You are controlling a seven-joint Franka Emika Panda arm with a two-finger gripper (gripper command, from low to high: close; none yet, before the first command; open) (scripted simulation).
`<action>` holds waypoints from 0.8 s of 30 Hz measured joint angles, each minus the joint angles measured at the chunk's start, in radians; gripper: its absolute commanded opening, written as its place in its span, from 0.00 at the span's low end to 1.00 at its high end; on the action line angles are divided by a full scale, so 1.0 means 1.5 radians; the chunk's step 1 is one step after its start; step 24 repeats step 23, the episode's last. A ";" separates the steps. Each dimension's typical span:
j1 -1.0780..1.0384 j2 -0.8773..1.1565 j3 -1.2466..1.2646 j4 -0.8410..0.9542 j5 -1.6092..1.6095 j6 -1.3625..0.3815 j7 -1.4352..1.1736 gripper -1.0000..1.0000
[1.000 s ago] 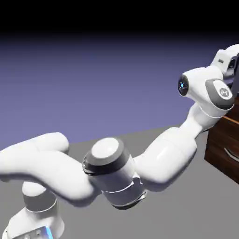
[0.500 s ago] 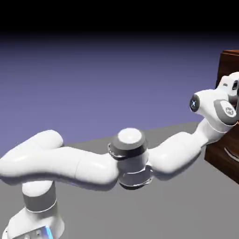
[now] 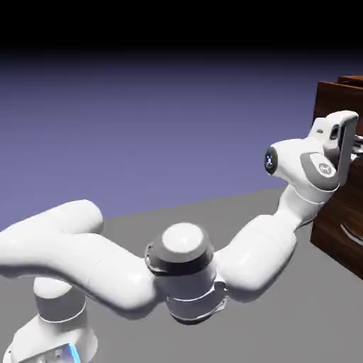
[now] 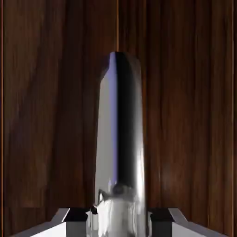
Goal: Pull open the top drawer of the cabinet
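Top drawer [image 3: 329,99] of the wood-grain cabinet [image 3: 352,77], at the exterior view's right: front stands a little proud of the body, so partly open. Contents out of sight. Gripper [image 4: 119,223] shut on the silver bar handle [image 4: 121,139], one fingertip each side. Open grey tabletop [image 3: 305,322] in front of the cabinet, its far edge running left behind the arm [image 3: 255,244]. Lower drawer [image 3: 327,225], curved handle [image 3: 351,235], sits below the wrist. Forearm crosses the room before the cabinet; hand hides part of the top front.
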 measured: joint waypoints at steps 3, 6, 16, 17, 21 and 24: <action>-0.047 -0.006 0.000 -0.072 -0.002 -0.025 0.010 0.00; -0.096 -0.012 0.000 -0.145 -0.003 -0.048 0.019 0.00; -0.275 -0.031 0.003 -0.386 0.017 -0.113 0.040 0.00; -0.295 -0.033 0.004 -0.411 0.020 -0.117 0.042 0.00; -0.358 -0.040 0.007 -0.485 0.034 -0.129 0.045 1.00; -0.358 -0.040 0.007 -0.485 0.032 -0.129 0.047 1.00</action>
